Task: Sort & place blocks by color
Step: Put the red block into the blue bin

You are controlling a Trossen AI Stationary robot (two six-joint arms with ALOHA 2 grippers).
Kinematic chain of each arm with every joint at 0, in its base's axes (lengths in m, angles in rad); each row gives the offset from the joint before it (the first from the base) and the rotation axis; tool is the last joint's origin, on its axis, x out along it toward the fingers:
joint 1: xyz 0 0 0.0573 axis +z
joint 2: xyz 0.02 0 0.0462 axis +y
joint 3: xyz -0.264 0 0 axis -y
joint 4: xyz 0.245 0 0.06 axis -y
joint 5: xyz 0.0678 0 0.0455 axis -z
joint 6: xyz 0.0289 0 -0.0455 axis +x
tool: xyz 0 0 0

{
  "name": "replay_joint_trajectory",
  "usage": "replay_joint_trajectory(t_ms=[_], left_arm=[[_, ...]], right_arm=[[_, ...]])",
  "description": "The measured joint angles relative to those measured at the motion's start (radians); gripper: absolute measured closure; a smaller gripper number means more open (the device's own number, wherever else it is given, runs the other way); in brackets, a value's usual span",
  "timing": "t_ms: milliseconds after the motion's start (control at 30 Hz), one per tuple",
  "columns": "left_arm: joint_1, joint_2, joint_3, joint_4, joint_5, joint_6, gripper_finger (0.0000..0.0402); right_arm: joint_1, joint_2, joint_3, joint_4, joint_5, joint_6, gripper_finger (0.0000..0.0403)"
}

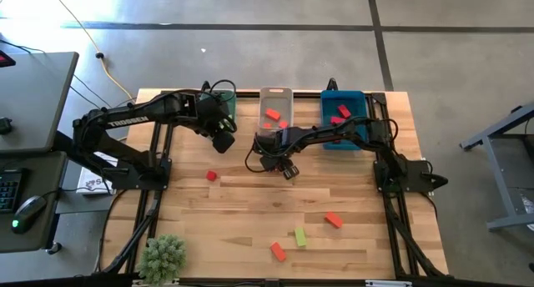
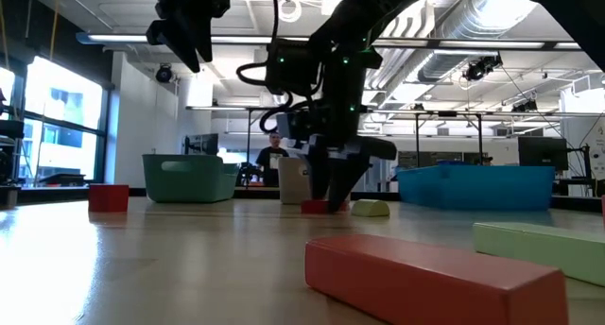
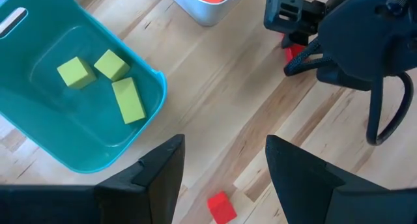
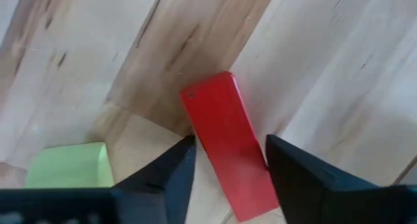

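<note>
R pincer (image 4: 225,162) straddles red bar (image 4: 227,152); ends hidden

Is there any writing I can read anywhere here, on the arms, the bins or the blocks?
"TROSSEN": white letters along the left arm, seen from above.
A printed sheet at the table's left edge carries marks too small to read.
The green bin, white bin, blue bin and the blocks show no lettering.
</note>
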Motion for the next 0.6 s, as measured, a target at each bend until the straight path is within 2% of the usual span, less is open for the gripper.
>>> replay_joint_trajectory(t_ms=[200,400,600], left_arm=[[0.001,0.000,0.000,0.000,-0.017,0.005,0.0197],[0.001,0.000,0.000,0.003,-0.028,0.044,0.0197],[0.009,0.000,0.000,0.006,-0.116,0.063,0.0198]], right_arm=[[0.001,0.001,0.000,-0.014,-0.002,0.075,0.0333],[0.001,0.001,-0.001,-0.018,0.000,0.162,0.0333],[-0.002,0.013,0.063,-0.099,-0.002,0.245,0.0333]])
